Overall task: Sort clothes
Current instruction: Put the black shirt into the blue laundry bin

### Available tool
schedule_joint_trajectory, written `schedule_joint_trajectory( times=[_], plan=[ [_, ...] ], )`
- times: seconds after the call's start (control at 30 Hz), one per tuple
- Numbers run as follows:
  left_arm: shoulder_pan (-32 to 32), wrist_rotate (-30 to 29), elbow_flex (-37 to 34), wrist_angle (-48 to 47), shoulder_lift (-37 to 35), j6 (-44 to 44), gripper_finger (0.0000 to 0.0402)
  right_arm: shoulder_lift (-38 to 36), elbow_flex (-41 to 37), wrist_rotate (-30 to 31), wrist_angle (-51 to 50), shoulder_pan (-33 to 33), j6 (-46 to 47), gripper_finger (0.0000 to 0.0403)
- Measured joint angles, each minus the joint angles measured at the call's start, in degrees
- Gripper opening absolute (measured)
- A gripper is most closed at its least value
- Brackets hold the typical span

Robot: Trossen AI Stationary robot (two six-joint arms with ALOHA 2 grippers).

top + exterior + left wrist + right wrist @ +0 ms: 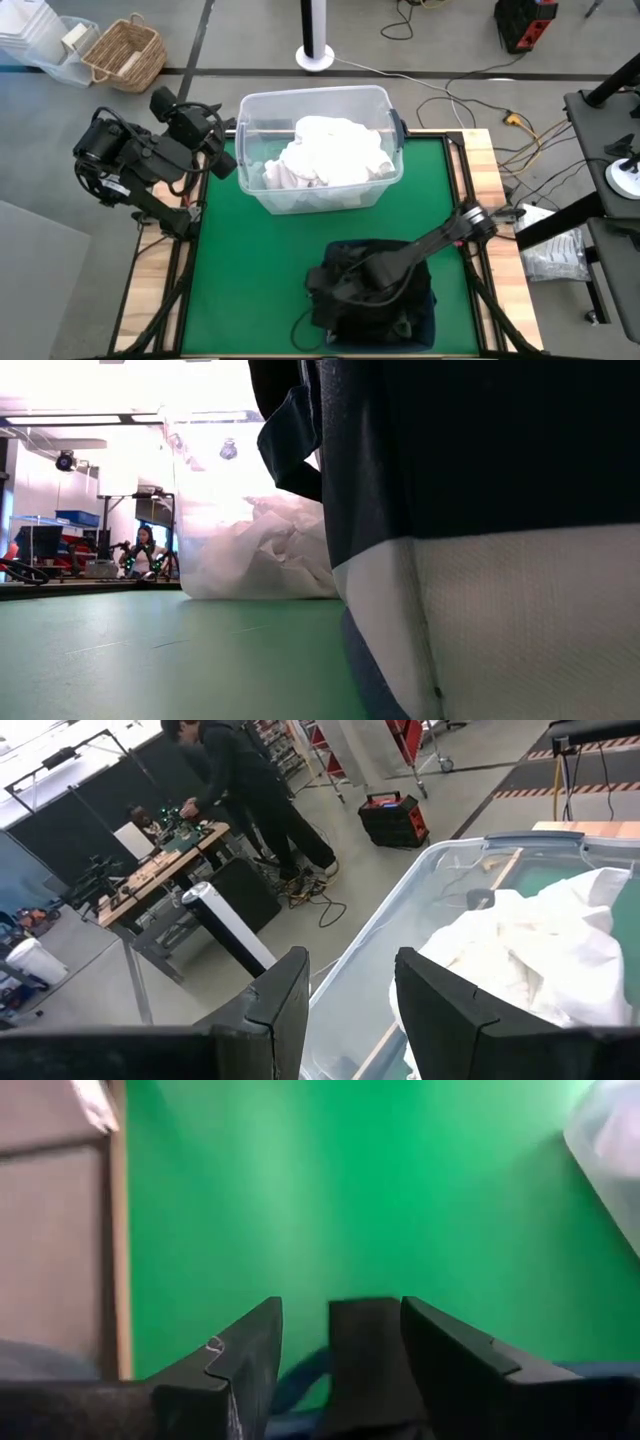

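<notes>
White clothes (pixel 330 150) lie heaped in the clear plastic tub (pixel 255 190) at the far middle of the green mat; the left wrist view shows them (pixel 540 950) too. Dark clothes (pixel 375 260) fill the navy bin (pixel 428 322) at the near edge, and its wall (pixel 480 460) fills the right half of the low view. My right gripper (pixel 322 287) hangs open over the bin's left side, pointing slantwise down; a dark strip (pixel 365 1350) stands between its fingers. My left gripper (pixel 350 1020) waits raised beside the tub's left wall, open with nothing between its fingers. My right gripper has a dark strip (pixel 365 1330) between its open fingers, with a gap on its left side only. I cannot tell what the strip is or whether the fingers touch it.
Bare green mat (pixel 250 280) lies left of the bin and in front of the tub. Off the table stand a wicker basket (pixel 125 52), a white pole base (pixel 316 55) and cables. A person (pixel 240 780) works at a bench far behind.
</notes>
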Motion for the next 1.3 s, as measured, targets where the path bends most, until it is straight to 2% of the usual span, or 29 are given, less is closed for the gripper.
schedule_joint_trajectory(
  times=[0.17, 0.27, 0.37, 0.53, 1.03, 1.17, 1.3],
  plan=[
    [0.0, 0.0, 0.0, -0.3, 0.0, 0.0, 0.0130, 7.5, 12.0, 2.7, -13.2, -0.1, 3.1, 0.0176],
    [0.0, 0.0, 0.0, -0.3, 0.0, 0.2, 0.0130, 10.2, 18.3, 4.0, -17.6, -0.1, 3.1, 0.0151],
    [0.0, 0.0, 0.0, -0.3, 0.0, 0.2, 0.0130, 11.8, 22.1, 4.2, -21.3, -0.1, 3.5, 0.0109],
    [0.0, 0.0, 0.0, -0.3, -0.2, 0.9, 0.0130, 11.2, 21.4, 4.1, -24.4, -0.1, 5.3, 0.0021],
    [0.0, 0.0, 0.0, -0.3, -1.0, 1.6, 0.0130, 6.0, 21.5, 5.7, -37.1, 2.0, 14.6, 0.0009],
    [0.0, 0.0, 0.0, -0.3, -1.2, 1.8, 0.0130, 6.0, 21.2, 5.7, -38.2, 2.4, 15.7, 0.0009],
    [0.0, 0.0, 0.0, -0.3, -1.2, 2.0, 0.0130, 6.1, 17.0, 5.7, -36.7, 2.4, 15.8, 0.0009]
  ],
)
